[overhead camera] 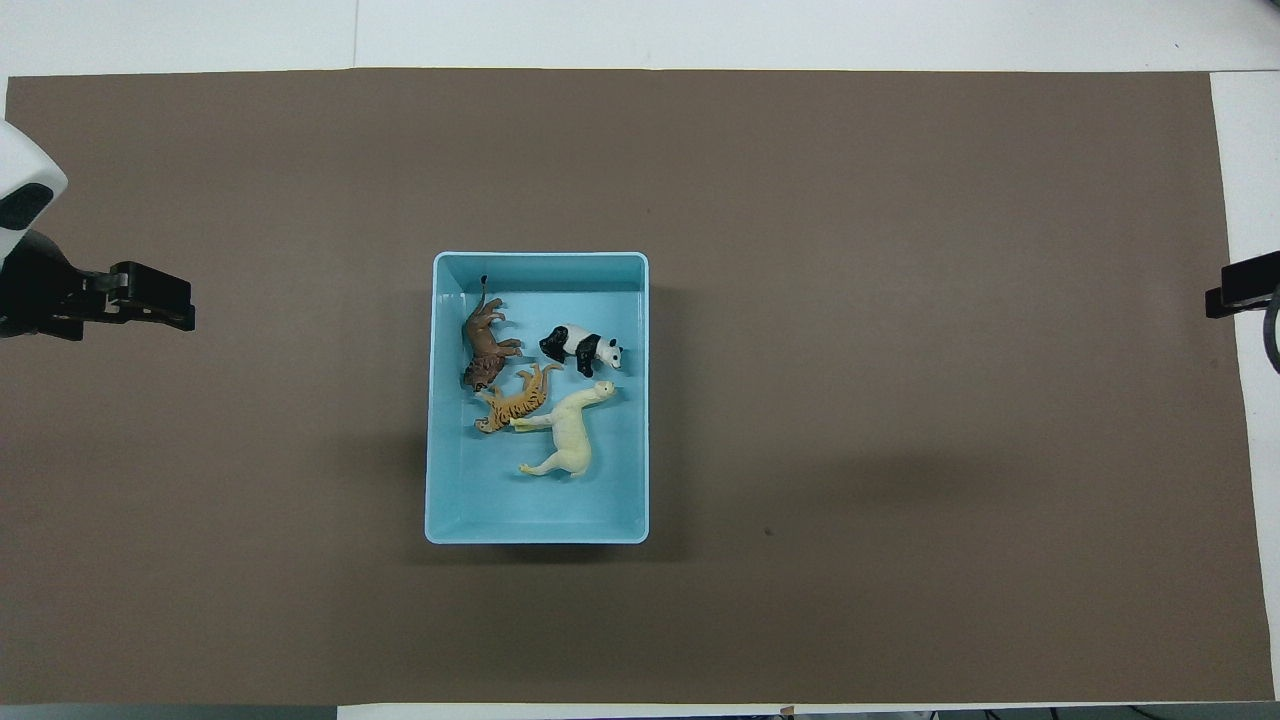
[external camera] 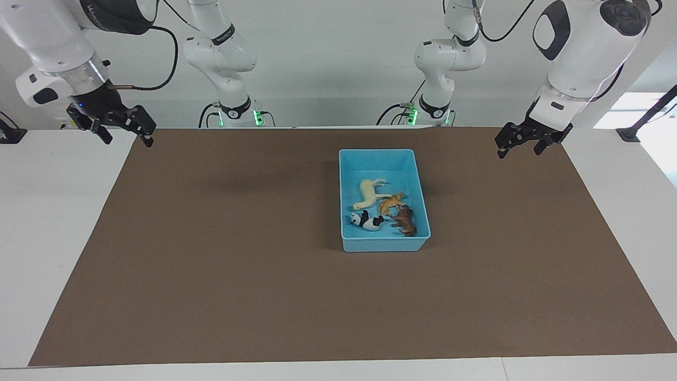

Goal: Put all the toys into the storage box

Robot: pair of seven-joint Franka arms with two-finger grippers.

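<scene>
The light blue storage box (external camera: 383, 244) stands on the brown mat in the middle of the table. All the toys lie inside it: the cream long-necked animal (external camera: 370, 193), the orange tiger (external camera: 391, 202), the panda (external camera: 366, 220) and the brown lion (external camera: 404, 219). In the overhead view the box (overhead camera: 537, 530) holds the lion (overhead camera: 485, 345), panda (overhead camera: 580, 347), tiger (overhead camera: 512, 402) and cream animal (overhead camera: 570, 435). My left gripper (external camera: 517, 153) hangs open and empty over the mat's edge at its own end (overhead camera: 185, 305). My right gripper (external camera: 129, 142) hangs open and empty over the other edge (overhead camera: 1215, 300).
The brown mat (external camera: 211, 264) covers most of the white table (external camera: 53, 211). Both arm bases stand at the robots' edge of the table.
</scene>
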